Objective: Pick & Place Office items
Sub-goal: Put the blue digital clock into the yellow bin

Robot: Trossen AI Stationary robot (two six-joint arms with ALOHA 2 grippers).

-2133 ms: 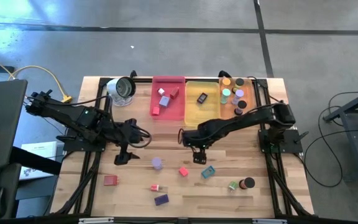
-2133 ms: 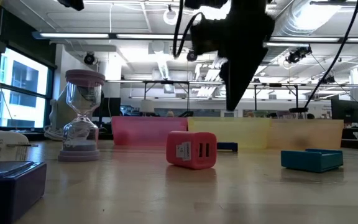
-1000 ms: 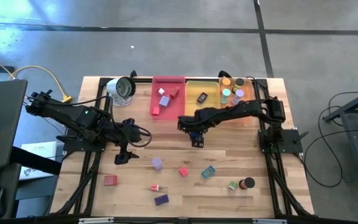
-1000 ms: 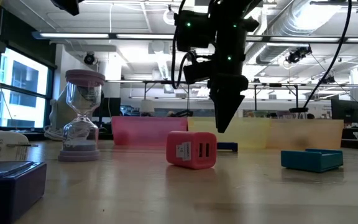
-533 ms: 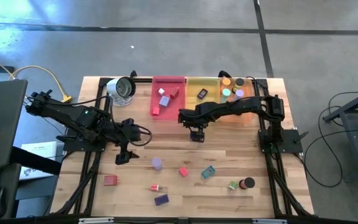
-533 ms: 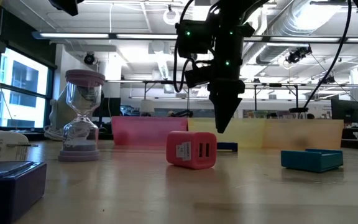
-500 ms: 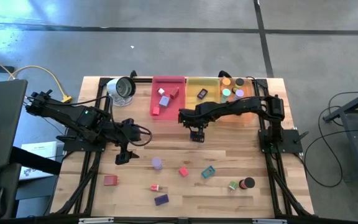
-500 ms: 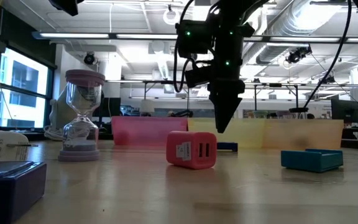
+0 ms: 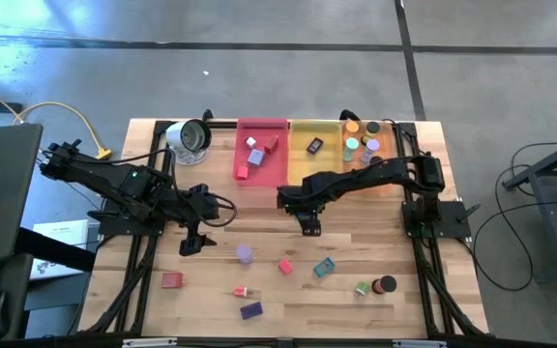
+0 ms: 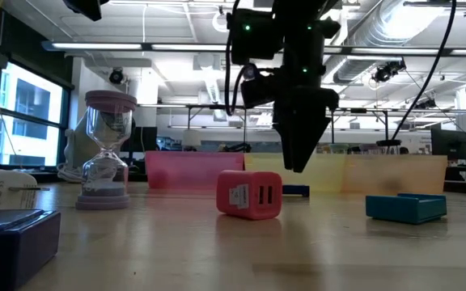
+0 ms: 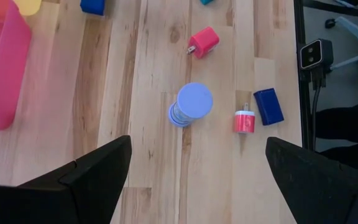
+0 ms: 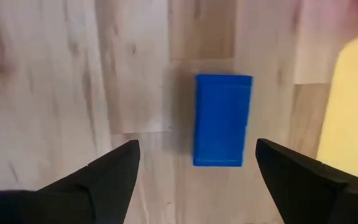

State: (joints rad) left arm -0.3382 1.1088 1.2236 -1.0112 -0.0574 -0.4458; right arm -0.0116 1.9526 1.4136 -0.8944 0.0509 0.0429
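Eight small office items lie loose on the lower half of the wooden plank worktop (image 9: 153, 300) in the high view: a lavender cylinder (image 9: 245, 253), a pink block (image 9: 285, 266), a teal block (image 9: 324, 268), a red block (image 9: 171, 280), a small red-and-white piece (image 9: 242, 291), a purple block (image 9: 250, 310), and at lower right a black disc (image 9: 387, 284) touching a green piece (image 9: 363, 288). A ninth, a flat blue block (image 12: 222, 119) with squared corners, shows in the right wrist view, lying between the two dark fingers and just beside the yellow tray.

Three translucent trays stand side by side along the upper edge: a pink tray (image 9: 280, 180) with four small blocks in it, a yellow tray (image 9: 329, 166) with one dark piece, and an orange tray (image 9: 344, 129) holding several round discs. A round silver-and-white object (image 9: 189, 138) sits at upper left of them. In the low view an hourglass with pink caps (image 10: 107, 150) stands at left.

The right end effector (image 9: 308, 224) points down at mid-frame just below the yellow tray, its arm stretched in from the right, fingers apart and gripping nothing. The left end effector (image 9: 190, 243) hangs at left of centre, arm bent, fingers wide apart and empty, near the lavender cylinder
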